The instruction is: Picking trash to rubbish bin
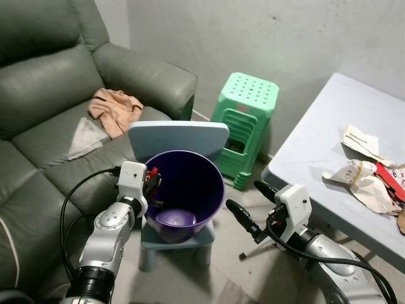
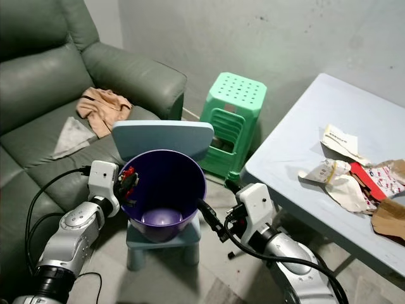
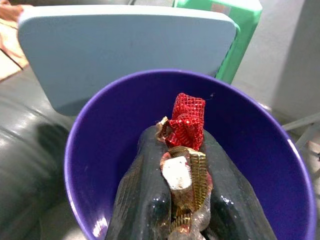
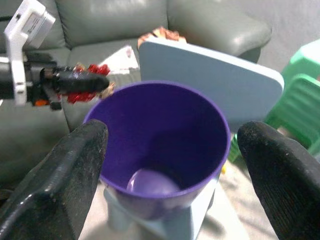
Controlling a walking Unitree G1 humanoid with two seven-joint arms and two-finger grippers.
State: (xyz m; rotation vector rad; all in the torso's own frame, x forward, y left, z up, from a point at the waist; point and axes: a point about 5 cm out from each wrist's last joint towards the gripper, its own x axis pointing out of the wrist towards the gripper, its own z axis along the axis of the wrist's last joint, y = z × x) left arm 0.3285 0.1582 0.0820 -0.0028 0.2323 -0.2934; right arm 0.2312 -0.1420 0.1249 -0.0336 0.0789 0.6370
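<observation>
1. The left gripper [image 1: 152,183] is held at the 9 o'clock rim of the purple bin [image 1: 204,190], its black fingers [image 3: 145,195] pressed onto a crumpled red and gold wrapper [image 3: 185,145], which is pinched between them just over the bin's opening.
2. In the left wrist view the wrapper is seen to stick out past the fingertips, red mesh-like foil at the front and a gold and white part further back; what kind of packaging it is cannot be made out.
3. The right gripper [image 1: 248,206] is held at 3 o'clock of the bin, just outside its wall, with its fingers [image 4: 75,170] spread wide and nothing between them.
4. The bin is stood upright on a small light-blue child's chair [image 1: 180,134], whose backrest rises at the bin's 12 o'clock; a pale rounded patch is seen at the bin's bottom.
5. A green plastic stool [image 1: 245,101] is found at 1 o'clock of the bin, against the grey wall.
6. At 3 o'clock, well apart from the bin, crumpled paper trash [image 1: 364,174] is left lying on a light-blue table [image 1: 310,145].
7. At 10 o'clock a grey sofa [image 1: 44,95] is seen, with a tan cloth [image 1: 115,106] laid on its seat.
</observation>
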